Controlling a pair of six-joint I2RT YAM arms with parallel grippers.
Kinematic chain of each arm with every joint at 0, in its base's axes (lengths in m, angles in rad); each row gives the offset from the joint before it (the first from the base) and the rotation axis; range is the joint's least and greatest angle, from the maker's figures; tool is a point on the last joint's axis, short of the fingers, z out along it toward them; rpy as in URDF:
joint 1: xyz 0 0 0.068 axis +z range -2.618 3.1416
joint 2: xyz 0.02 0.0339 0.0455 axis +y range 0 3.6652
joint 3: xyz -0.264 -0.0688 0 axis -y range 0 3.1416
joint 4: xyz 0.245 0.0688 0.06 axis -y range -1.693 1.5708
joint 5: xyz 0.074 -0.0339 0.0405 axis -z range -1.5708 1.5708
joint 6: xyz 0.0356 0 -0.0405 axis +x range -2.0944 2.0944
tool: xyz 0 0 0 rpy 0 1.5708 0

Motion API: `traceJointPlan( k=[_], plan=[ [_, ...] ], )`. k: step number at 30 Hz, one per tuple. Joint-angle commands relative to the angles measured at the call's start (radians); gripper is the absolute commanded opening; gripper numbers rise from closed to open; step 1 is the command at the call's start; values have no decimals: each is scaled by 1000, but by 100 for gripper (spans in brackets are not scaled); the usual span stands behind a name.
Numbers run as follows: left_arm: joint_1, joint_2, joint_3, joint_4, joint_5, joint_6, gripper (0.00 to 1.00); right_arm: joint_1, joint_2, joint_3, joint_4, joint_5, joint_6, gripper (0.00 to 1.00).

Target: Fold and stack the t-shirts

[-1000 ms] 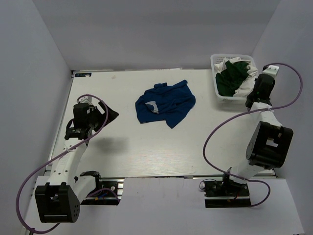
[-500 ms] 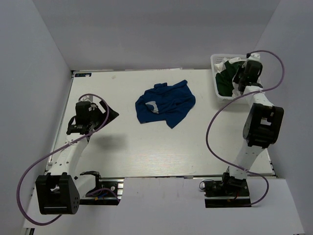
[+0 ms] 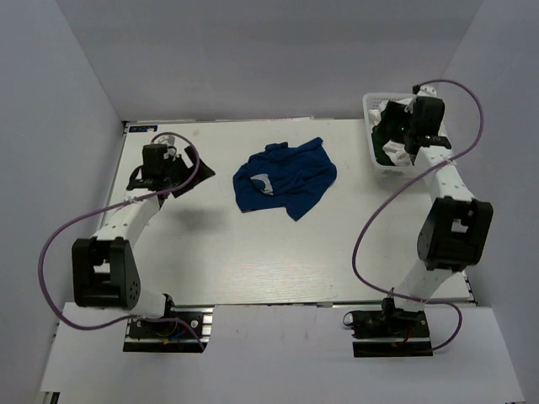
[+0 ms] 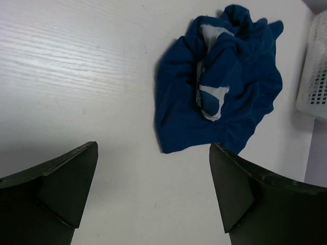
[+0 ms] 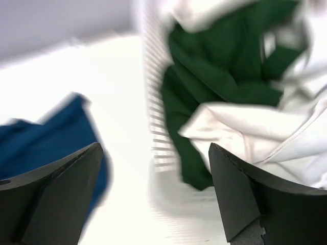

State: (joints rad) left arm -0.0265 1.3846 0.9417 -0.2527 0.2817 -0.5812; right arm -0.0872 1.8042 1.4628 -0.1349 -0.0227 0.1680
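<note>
Left gripper point(image 4: 153, 148) gapes wide, empty, before a crumpled royal blue cloth t-shirt point(image 4: 219, 87). Right gripper point(image 5: 156, 148) gapes likewise above a dark green cloth t-shirt point(image 5: 214, 66).

The right gripper point(image 5: 154, 149) has its two dark fingers spread wide over a white basket point(image 5: 153, 97). A green t-shirt point(image 5: 219, 66) lies crumpled in the basket among white t-shirts point(image 5: 245, 127). A blurred blue t-shirt point(image 5: 46, 138) lies on the table point(image 5: 122, 66) to the left.

A white mesh basket point(image 3: 376, 162) stands at the far right corner of the desk point(image 3: 253, 252) (its walls are slatted). The desk top is pale and wood-grained.
</note>
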Motion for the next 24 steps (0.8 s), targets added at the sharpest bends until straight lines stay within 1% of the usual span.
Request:
traceJointPlan(
  k=[1, 2, 3, 4, 5, 6, 7, 8, 9, 10, 11, 12, 13, 14, 18, 22, 24],
  plan=[
    [-56, 89, 106, 40, 57, 73, 99, 61, -180, 24, -35, -6, -27, 90],
    [-90, 152, 167, 40, 57, 86, 99, 73, -198, 30, -119, -17, -24, 90],
    [-110, 186, 205, 40, 66, 102, 99, 133, -213, 13, -133, -22, -13, 90],
    [-131, 221, 245, 26, 54, 130, 99, 150, -223, -14, -147, -22, -1, 90],
    [-177, 258, 332, 11, 45, 147, 99, 205, -235, -31, -140, -31, 2, 90],
    [-199, 336, 377, -20, 21, 165, 99, 208, -235, -48, -131, -29, 11, 90],
    [-219, 379, 423, -45, 2, 178, 99, 262, -227, -92, -114, -32, 39, 90],
    [-249, 422, 521, -71, -13, 210, 99, 277, -209, -107, -105, -29, 47, 90],
    [-262, 467, 570, -130, -41, 228, 99, 291, -195, -111, -86, -13, 54, 90],
    [-273, 557, 621, -164, -61, 241, 99, 322, -143, -108, -86, -5, 85, 90],
    [-282, 598, 716, -195, -103, 263, 99, 328, -119, -101, -88, 1, 91, 90],
    [-291, 638, 762, -248, -116, 273, 99, 336, -102, -73, -109, 18, 102, 90],
    [-303, 675, 801, -269, -127, 285, 99, 352, -39, -59, -118, 18, 106, 90],
    [-303, 735, 866, -287, -145, 305, 99, 354, -20, -24, -132, 55, 110, 90],
    [-337, 815, 925, -310, -167, 336, 99, 363, 56, 19, -132, 122, 145, 90],
    [-348, 864, 948, -289, -193, 346, 99, 360, 151, 42, -127, 113, 159, 90],
    [-357, 879, 964, -289, -202, 346, 92, 363, 191, 70, -130, 109, 159, 90]
  ],
)
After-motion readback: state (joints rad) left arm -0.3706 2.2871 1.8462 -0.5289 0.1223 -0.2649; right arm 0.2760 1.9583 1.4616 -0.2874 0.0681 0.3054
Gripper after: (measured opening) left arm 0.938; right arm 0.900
